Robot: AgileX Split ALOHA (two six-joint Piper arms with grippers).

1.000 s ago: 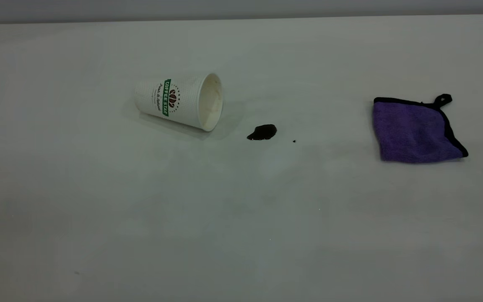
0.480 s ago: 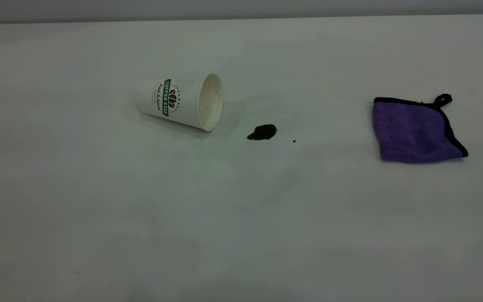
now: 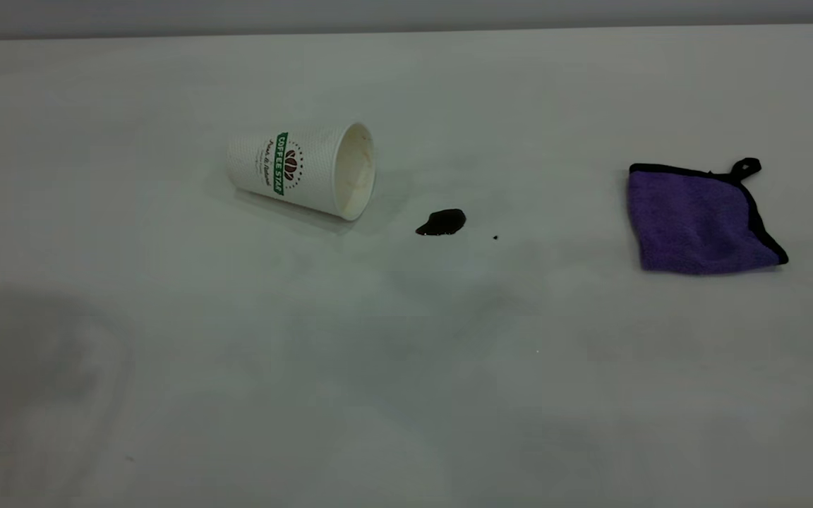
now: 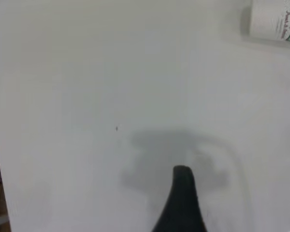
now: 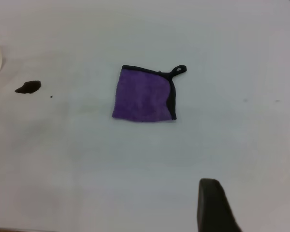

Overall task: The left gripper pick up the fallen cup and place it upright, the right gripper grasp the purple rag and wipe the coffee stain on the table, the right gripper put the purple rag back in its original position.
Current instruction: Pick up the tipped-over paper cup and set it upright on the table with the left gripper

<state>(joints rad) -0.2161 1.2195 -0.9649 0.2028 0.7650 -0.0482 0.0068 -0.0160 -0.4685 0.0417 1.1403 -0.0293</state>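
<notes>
progress: nothing done yet | cup (image 3: 300, 169) lies on its side on the tabletop (image 3: 406, 395) | stain (image 3: 441, 222) beside its mouth, unwiped | rag (image 3: 699, 220) well apart, untouched | left end effector (image 4: 181, 203) and right end effector (image 5: 217, 208) each seen only in part, opening cannot be told, nothing held

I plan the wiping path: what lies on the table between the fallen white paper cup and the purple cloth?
In the exterior view, the dark glossy coffee stain and a tiny dark speck; the rest is bare.

the white dimple-textured paper cup (image 3: 300, 169) lies on the matt white table (image 3: 406, 367); glossy dark coffee stain (image 3: 441, 222); fuzzy purple microfibre cloth rag (image 3: 699, 220).
</notes>
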